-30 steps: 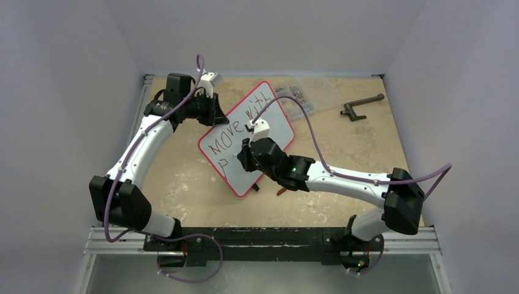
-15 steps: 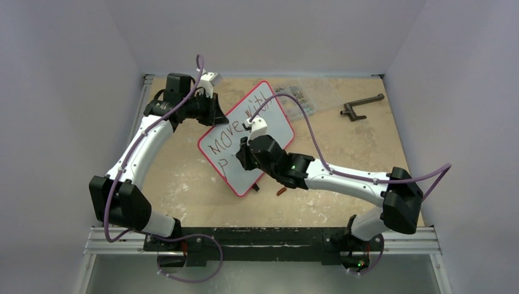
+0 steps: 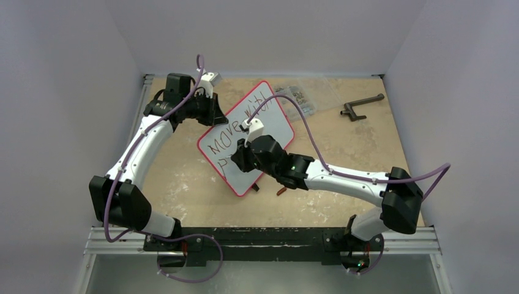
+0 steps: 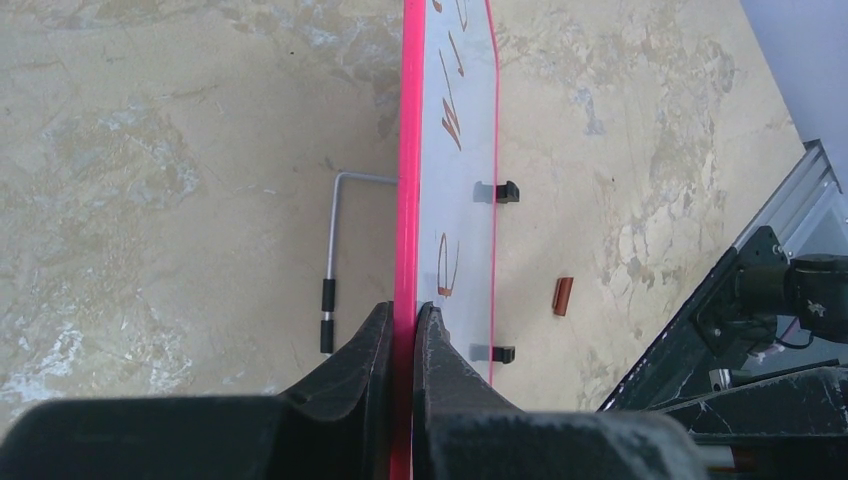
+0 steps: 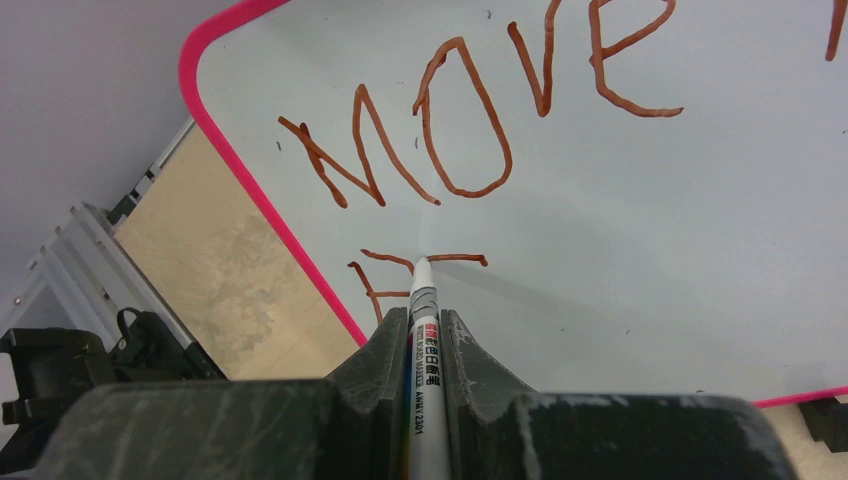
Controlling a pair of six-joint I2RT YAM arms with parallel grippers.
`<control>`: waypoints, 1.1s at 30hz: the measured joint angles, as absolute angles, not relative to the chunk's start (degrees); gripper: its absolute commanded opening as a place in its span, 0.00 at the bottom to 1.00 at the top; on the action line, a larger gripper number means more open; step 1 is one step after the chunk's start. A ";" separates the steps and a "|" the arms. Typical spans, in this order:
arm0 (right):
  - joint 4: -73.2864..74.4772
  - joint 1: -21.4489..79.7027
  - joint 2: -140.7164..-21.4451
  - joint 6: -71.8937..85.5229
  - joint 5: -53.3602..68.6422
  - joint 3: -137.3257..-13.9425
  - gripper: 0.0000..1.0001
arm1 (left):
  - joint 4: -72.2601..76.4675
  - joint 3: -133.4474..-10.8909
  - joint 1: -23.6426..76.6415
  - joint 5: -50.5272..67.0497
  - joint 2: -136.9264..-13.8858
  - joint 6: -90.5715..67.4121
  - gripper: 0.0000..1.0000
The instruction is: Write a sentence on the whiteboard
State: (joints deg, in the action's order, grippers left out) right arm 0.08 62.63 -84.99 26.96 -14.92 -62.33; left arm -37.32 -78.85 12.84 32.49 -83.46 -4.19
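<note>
Whiteboard glossy, red-rimmed, rounded; marker slim, white; sentence uneven

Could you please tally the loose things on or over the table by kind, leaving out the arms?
whiteboard: 1
marker: 1
brown cap: 1
parts box: 1
crank: 1
bent rod: 1
Total: 6

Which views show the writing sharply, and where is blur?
Right wrist view: writing on the whiteboard sharp, no glare; right tool, gripping the marker, soft near the lens. Left wrist view: left tool blurred, whiteboard rim sharp. Top view: even light, letters small.
</note>
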 measured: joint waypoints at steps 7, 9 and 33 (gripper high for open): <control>-1.52 62.63 -84.73 27.16 -13.78 -61.12 0.00 | -37.34 -78.85 12.82 32.47 -83.46 -3.86 0.00; -1.67 62.63 -84.73 27.40 -13.85 -60.95 0.00 | -37.36 -78.85 12.82 32.45 -83.46 -3.84 0.00; 7.40 63.11 -85.47 28.80 -19.03 -62.52 0.00 | -37.15 -78.85 12.84 32.53 -83.46 -3.90 0.00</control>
State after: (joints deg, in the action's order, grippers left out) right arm 7.40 63.11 -85.47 28.80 -19.03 -62.52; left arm -37.15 -78.85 12.84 32.53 -83.46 -3.90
